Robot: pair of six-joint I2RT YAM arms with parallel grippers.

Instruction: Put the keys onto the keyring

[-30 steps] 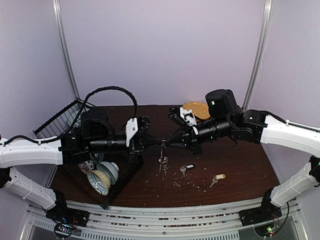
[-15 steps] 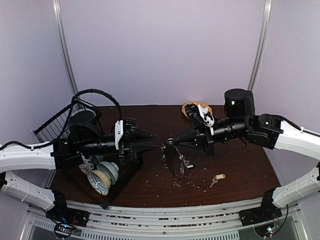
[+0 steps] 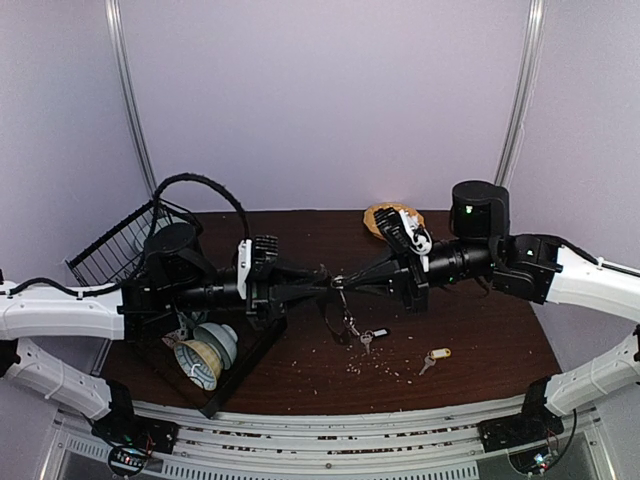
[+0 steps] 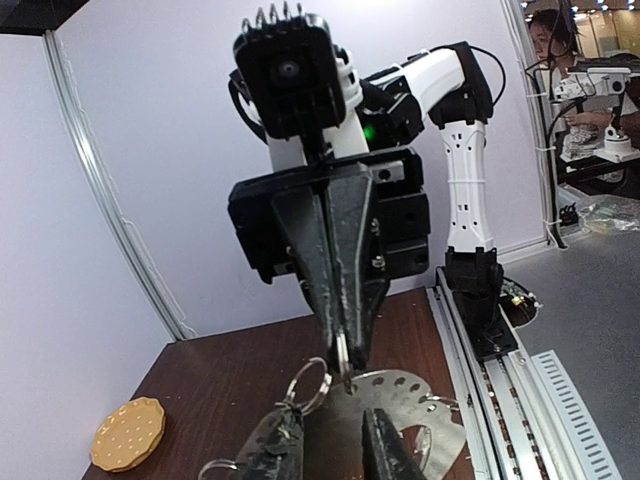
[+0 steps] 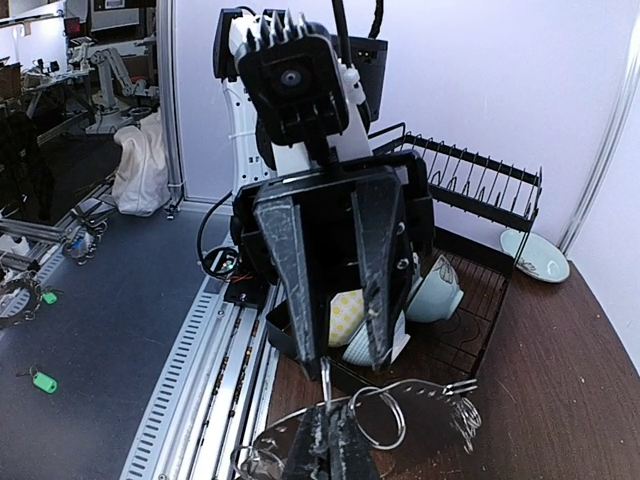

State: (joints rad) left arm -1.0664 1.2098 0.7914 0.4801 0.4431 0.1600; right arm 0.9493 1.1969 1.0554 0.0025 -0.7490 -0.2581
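Right end effector (image 5: 330, 445): squeezed shut on keyring (image 4: 405, 395) | left end effector (image 4: 330, 450): a little apart, right by keyring | black-tag key (image 3: 367, 338), yellow-tag key (image 3: 432, 358): lying on surface (image 3: 480, 330)

Before me, dark brown tabletop (image 3: 480, 335). Black-tagged key (image 3: 372, 336) near middle, yellow-tagged key (image 3: 433, 358) to its right. Pale crumbs (image 3: 352, 366) scattered around both. Tan dotted disc (image 3: 381, 213) at far edge. Black dish rack (image 3: 113, 252) on my left.

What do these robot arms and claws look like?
Both the left arm and right arm are white shells near the base, then black motors. A ribbed black cable arcs over the left one; a green light glows on the right. The left claw and right claw are black, each two long wedge fingers tapering to thin tips.
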